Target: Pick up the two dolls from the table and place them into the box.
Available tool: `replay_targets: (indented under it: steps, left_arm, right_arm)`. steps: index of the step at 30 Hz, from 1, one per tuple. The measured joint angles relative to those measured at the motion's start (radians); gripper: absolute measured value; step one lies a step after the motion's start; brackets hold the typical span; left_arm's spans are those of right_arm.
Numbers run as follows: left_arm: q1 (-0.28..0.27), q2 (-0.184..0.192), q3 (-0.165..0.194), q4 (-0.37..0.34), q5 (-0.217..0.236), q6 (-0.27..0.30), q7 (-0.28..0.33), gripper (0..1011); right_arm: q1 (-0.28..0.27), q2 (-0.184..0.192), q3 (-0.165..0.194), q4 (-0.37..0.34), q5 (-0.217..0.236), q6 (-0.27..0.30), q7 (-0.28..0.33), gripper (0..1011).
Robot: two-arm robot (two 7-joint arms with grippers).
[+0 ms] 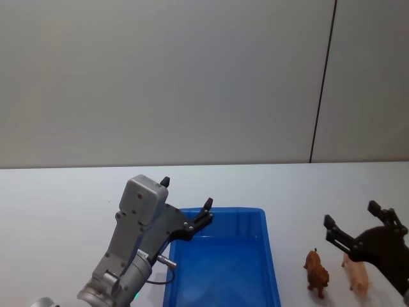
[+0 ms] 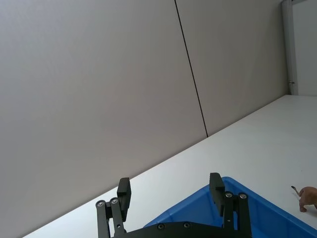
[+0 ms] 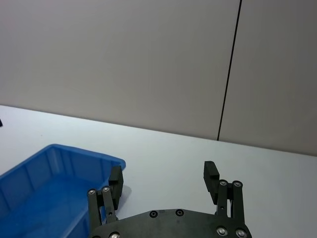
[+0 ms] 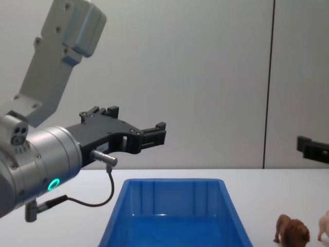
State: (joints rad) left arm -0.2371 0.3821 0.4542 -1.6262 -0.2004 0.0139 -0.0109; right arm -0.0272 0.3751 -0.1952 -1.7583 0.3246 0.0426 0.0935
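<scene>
Here stood shaggy reddish-brown toy animal [image 1: 316, 273] and pale pink toy animal [image 1: 356, 274], close together on white tabletop [image 1: 64, 192] beside bright-blue plastic bin [image 1: 223, 210]. Right gripper [image 1: 350, 214] above them, left gripper [image 1: 186, 192] over bin, both gaped empty; we feared grasping one would topple the other.

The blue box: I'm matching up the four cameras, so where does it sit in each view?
Head view: blue box at bottom centre, reddish-brown doll to its right.
Left wrist view: picture's lower right, just past the left gripper.
Right wrist view: picture's lower left, just past the right gripper.
Chest view: bottom centre, the doll again to its right.
Shared landmark: the dark vertical wall seam, in all four.
</scene>
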Motion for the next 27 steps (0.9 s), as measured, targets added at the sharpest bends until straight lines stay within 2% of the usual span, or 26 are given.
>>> replay_targets:
  steps: [13,27]
  left_arm:
    - [0.000,0.000,0.000,0.000,0.000,0.000,0.000,1001]
    - [0.000,0.000,0.000,0.000,0.000,0.000,0.000,1001]
  right_arm:
    - [-0.021,0.059,0.041,0.042,0.058,0.072,0.057,1001]
    - [0.007,0.062,0.039,0.144,0.062,0.144,0.121,1001]
